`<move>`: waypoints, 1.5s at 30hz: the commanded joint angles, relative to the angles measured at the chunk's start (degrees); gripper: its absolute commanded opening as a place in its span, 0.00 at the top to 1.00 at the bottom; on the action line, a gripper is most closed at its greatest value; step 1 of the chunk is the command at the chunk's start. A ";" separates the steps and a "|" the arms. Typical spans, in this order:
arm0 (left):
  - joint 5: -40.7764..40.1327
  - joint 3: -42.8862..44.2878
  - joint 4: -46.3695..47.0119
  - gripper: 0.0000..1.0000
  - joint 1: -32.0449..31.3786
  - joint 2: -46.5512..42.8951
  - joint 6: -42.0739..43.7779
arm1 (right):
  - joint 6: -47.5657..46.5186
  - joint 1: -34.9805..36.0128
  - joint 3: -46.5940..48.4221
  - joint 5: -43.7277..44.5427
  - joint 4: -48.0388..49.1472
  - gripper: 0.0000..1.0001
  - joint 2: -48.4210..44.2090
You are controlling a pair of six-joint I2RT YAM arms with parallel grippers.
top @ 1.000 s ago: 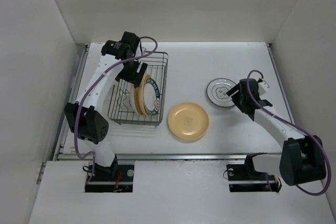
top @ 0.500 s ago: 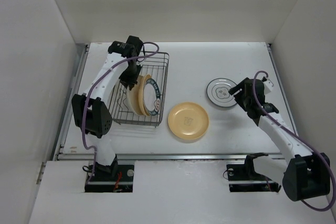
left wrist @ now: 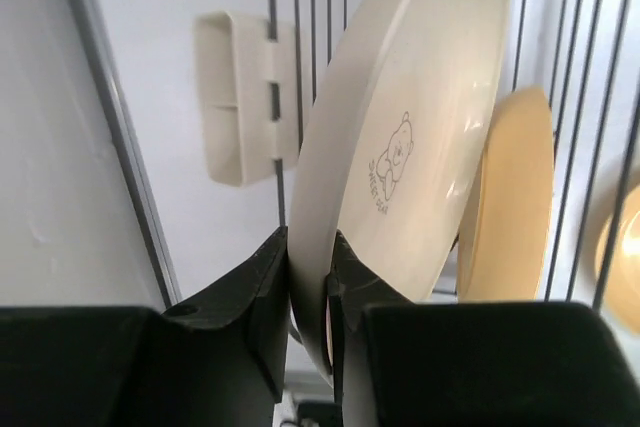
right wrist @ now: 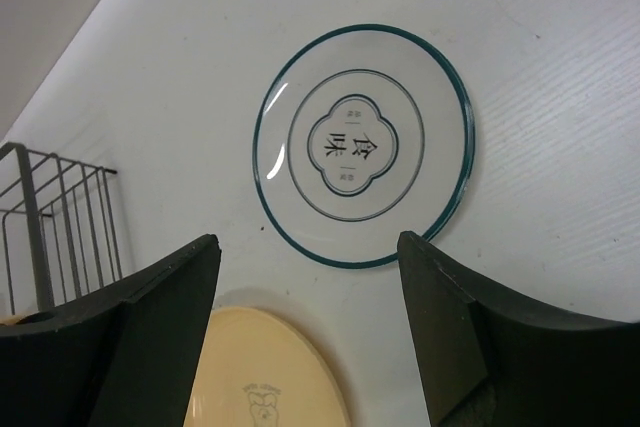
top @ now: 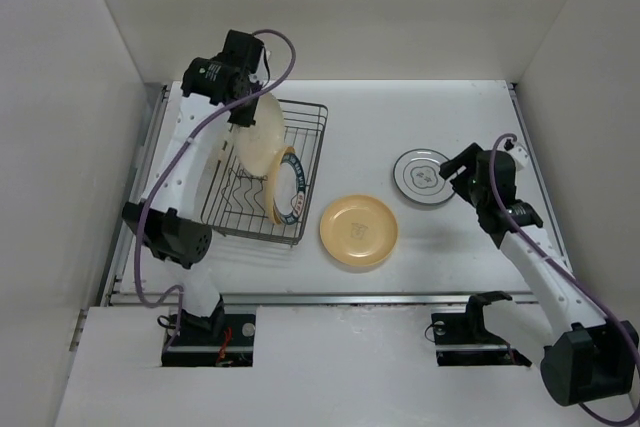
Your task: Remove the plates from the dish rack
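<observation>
Where the white tabletop (top: 400,117) spreads between pale walls, the rectangular dark wire dish rack (top: 225,215) sits at its left. A round cream plate (left wrist: 420,147) with a bear print hangs tilted over the rack, its rim clamped by the left gripper (left wrist: 308,277). A yellow-tan plate (left wrist: 510,197) and a white teal-rimmed plate (top: 290,187) stand in the rack. A second yellow-tan plate (top: 359,230) lies flat beside the rack. Farther right lies a white plate with dark markings (right wrist: 362,145), under the right gripper (right wrist: 305,247), whose jaws are wide apart and empty. A small cream plastic piece (left wrist: 235,97) shows behind the rack's wires.
</observation>
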 commanded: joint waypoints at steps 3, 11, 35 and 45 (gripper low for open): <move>-4.92 2.67 8.32 1.00 -1.70 -10.33 -0.43 | -9.34 1.30 4.16 -13.75 6.59 0.23 -1.17; 16.05 -2.70 14.93 1.00 -1.70 -17.73 -2.01 | -11.55 5.79 4.16 -37.14 20.74 0.05 0.93; 55.29 -8.15 3.59 1.00 -1.70 -8.76 3.79 | -6.36 19.33 6.44 -32.06 31.92 0.68 13.68; 31.51 -10.61 1.91 0.03 -1.70 -10.95 4.67 | -4.07 19.33 4.69 -19.33 21.04 1.00 6.75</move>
